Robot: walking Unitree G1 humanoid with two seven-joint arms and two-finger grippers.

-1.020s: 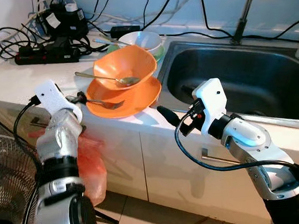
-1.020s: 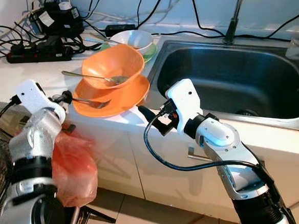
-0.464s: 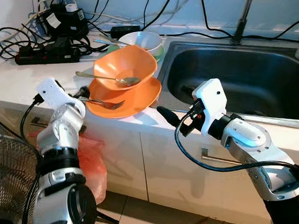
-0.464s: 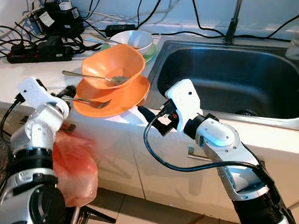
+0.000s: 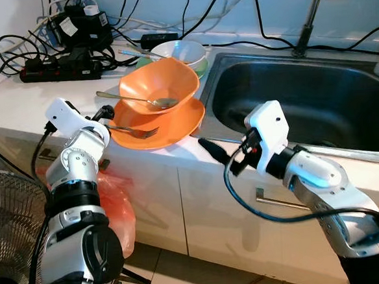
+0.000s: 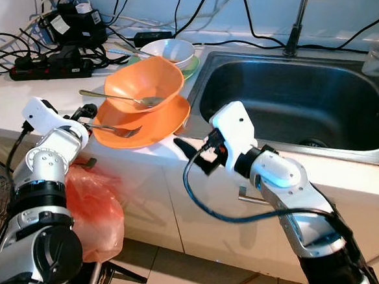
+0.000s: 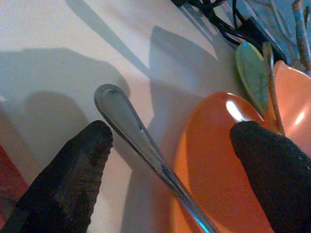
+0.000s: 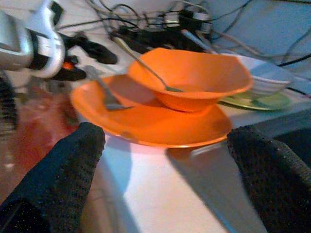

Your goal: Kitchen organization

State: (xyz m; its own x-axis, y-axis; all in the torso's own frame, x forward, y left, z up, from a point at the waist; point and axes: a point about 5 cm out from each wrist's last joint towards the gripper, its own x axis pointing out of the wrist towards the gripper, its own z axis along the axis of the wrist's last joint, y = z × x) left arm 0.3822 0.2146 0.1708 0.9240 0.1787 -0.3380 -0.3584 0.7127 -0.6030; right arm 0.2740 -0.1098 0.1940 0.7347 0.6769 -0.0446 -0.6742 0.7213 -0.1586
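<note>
Left of centre on the worktop (image 5: 17, 102), an orange bowl (image 5: 159, 85) holding a spoon (image 5: 134, 98) sits on an orange plate (image 5: 165, 124) that carries a fork (image 5: 133, 129). A white bowl (image 5: 180, 51) behind them is half hidden, its contents unreadable. The left tool (image 7: 165, 165), fingers apart, straddles the fork's handle at the plate's rim; the right tool (image 8: 165, 160), spread too, hangs at centre frame before the sink (image 5: 304, 101).

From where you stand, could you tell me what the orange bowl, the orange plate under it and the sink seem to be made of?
The deep orange bowl and the flat orange plate look like plastic or melamine: uniform bright colour, soft glossy highlights. Glazed ceramic cannot be ruled out. The grey sink basin looks like brushed stainless steel: dull metallic sheen, blurred reflections on its walls.
</note>
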